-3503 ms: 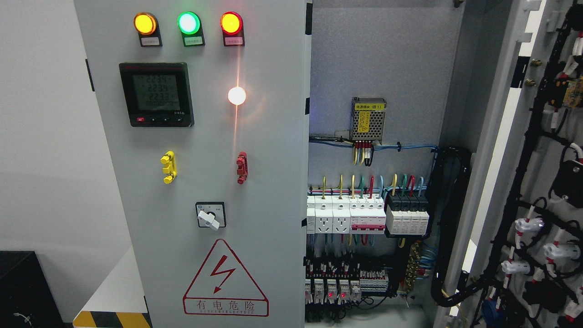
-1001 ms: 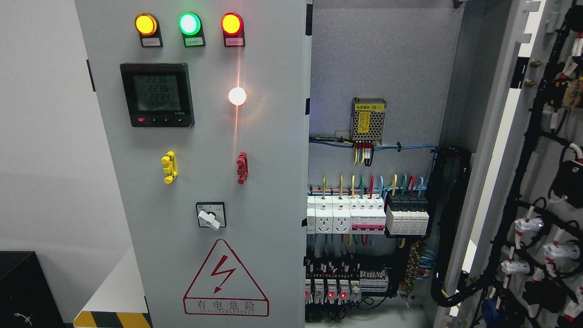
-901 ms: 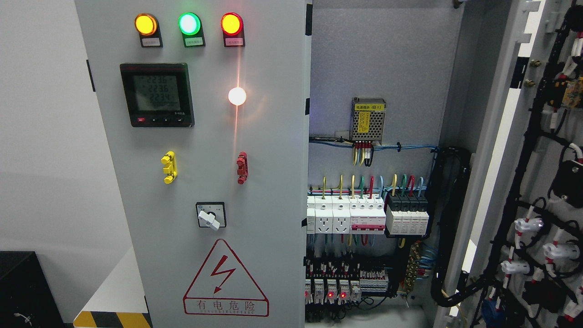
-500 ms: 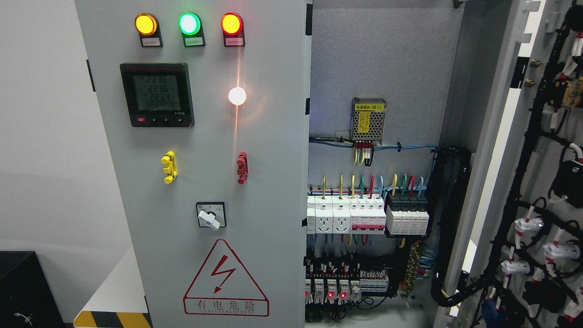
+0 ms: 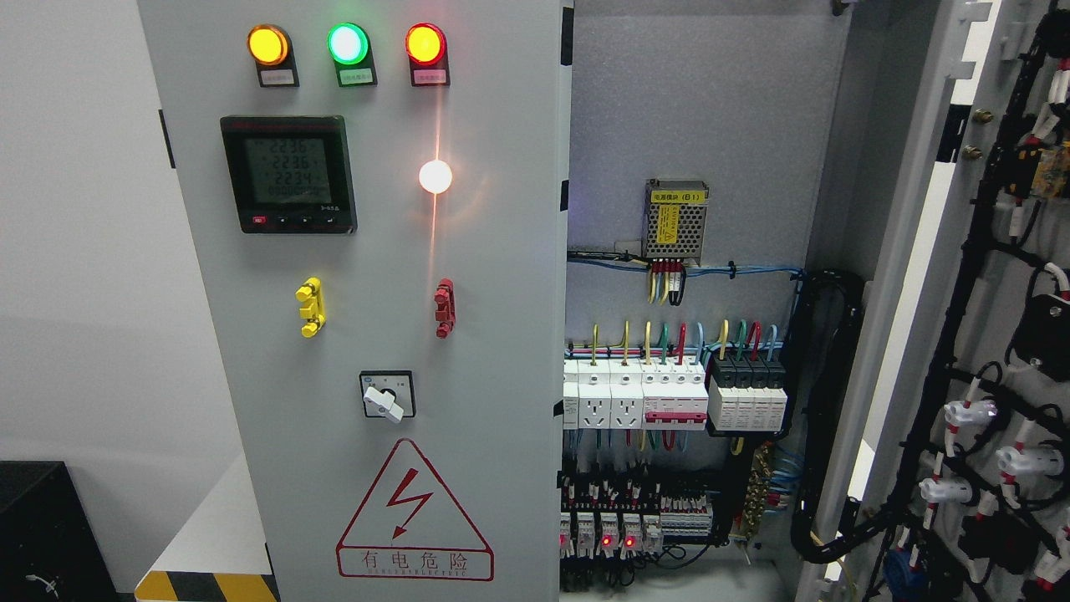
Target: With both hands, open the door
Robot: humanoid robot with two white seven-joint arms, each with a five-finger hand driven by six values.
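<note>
A single head view looks straight ahead and slightly downward at an electrical cabinet from close range. The closed left door (image 5: 368,301) fills the middle-left of the picture, the open interior (image 5: 685,334) sits right of centre, and the swung-out right door (image 5: 986,334) runs along the right edge

A plain white wall (image 5: 75,276) rises behind a black box (image 5: 46,527) lower left.

The left door (image 5: 376,276) is light grey. It carries three lamps, amber (image 5: 267,45), green (image 5: 347,43) and red (image 5: 424,43), a yellow handle (image 5: 309,307), a dark red handle (image 5: 444,308) and a red warning triangle (image 5: 414,510). The floor strip (image 5: 205,586) has yellow and black stripes.
</note>
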